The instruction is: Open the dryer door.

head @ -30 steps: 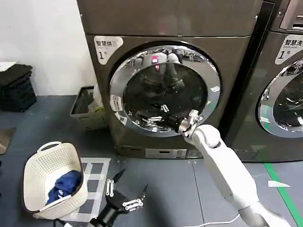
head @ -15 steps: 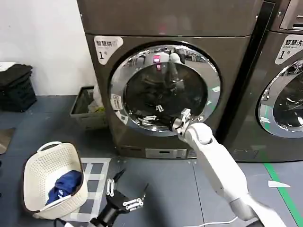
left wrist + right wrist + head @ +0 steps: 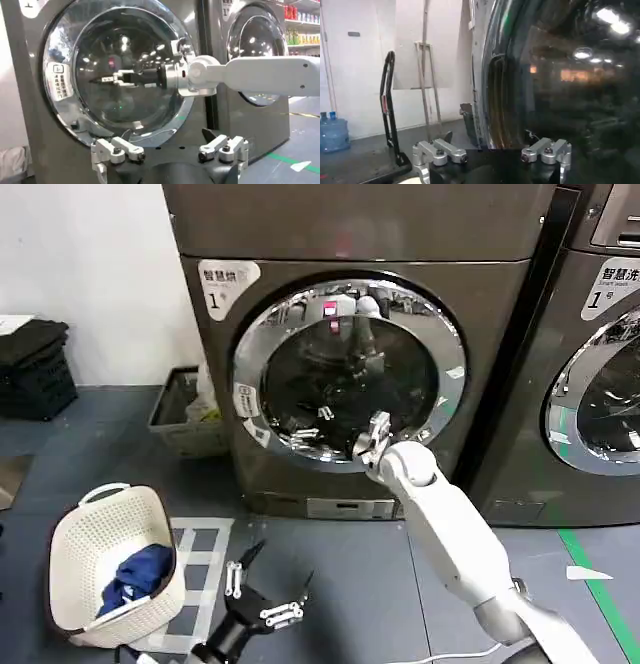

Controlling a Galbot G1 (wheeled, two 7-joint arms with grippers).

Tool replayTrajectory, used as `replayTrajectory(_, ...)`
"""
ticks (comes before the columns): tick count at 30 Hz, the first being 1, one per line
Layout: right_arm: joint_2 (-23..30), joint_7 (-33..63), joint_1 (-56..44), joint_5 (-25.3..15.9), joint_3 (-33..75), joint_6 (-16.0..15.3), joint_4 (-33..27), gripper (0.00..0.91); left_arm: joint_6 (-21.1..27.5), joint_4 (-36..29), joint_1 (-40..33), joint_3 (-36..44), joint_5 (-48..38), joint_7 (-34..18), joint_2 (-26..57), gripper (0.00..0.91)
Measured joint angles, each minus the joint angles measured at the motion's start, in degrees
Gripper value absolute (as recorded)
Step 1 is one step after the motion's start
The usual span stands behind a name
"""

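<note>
Right gripper (image 3: 368, 441), fingers spread, reaches across the shut dryer door (image 3: 300, 334) (sticker reads "1"); left gripper (image 3: 262, 589) hangs spread over open floor (image 3: 350, 584).

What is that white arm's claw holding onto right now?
Nothing. The right claw hangs open in front of the dryer door, not gripping it; the left claw waits open near the floor.

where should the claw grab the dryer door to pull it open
Probably the left edge of the chrome ring of the door, by the label, coming from the front-left. No handle shows, so this is a guess. The right claw now sits low on the glass, the left claw low near the floor.
</note>
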Motion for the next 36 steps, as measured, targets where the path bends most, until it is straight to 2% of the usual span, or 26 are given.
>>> replayTrajectory(19, 2.57, 0.13, 2.20, -1.26, -2.63, -0.75, -2.29, 0.907, 0.00, 0.09, -0.10, 0.14, -0.07, 0.01, -0.19, 0.907)
replayTrajectory(36, 5.24, 0.04, 4.91, -1.81, -4.73, 0.05, -6.75, 0.907, -0.03, -0.21, 0.10, 0.16, -0.08, 0.00, -0.37, 0.907)
